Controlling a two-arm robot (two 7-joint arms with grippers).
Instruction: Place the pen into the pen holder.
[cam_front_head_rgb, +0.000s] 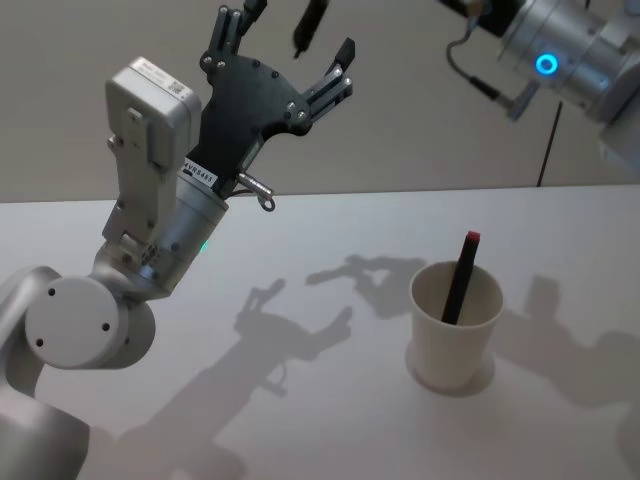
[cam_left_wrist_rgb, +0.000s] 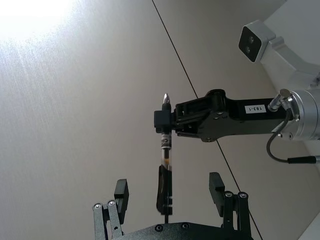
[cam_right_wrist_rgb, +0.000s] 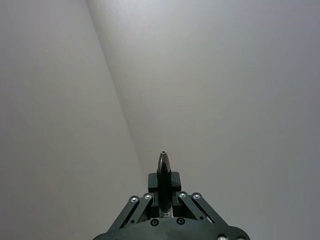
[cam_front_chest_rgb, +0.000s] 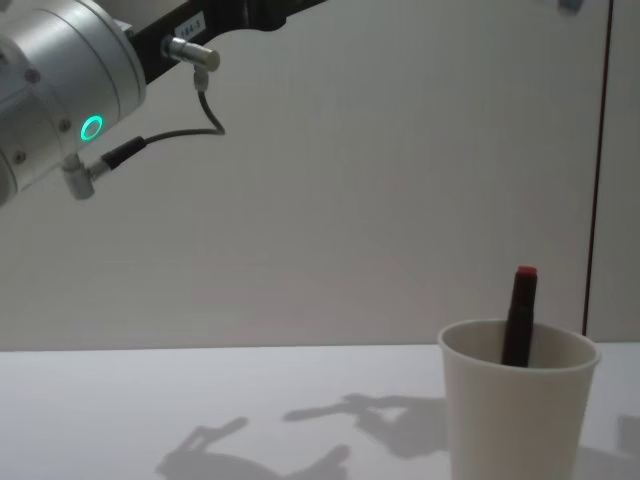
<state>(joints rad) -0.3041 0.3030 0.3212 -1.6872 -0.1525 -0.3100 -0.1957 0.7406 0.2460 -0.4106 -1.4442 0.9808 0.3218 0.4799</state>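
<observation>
A paper cup (cam_front_head_rgb: 455, 325) was seen standing upright on the white table (cam_front_head_rgb: 300, 400), toward the right side. A dark pen with a red end (cam_front_head_rgb: 461, 276) was already leaning inside the cup, and its red end stuck up above the rim. From the chest view, the cup (cam_front_chest_rgb: 518, 410) was seen from the side, with the red-ended pen (cam_front_chest_rgb: 519, 315) rising out of it.

A second pen (cam_left_wrist_rgb: 165, 167) was held high in the air, well above the table and apart from the cup. It was clamped near its pointed end by the right gripper (cam_left_wrist_rgb: 162, 122), whose fingers were closed tight on it. In the right wrist view, the tip of this pen (cam_right_wrist_rgb: 163, 167) was seen poking out between the closed fingers of the right gripper (cam_right_wrist_rgb: 164, 192).

The left gripper (cam_front_head_rgb: 290, 50) was raised up too, and its fingers were spread wide apart. The lower part of the second pen (cam_front_head_rgb: 309, 25) was seen between those spread fingers, but the fingers were not touching it. In the left wrist view, the left gripper (cam_left_wrist_rgb: 170, 192) had one finger on each side of the pen, with a gap on both sides.
</observation>
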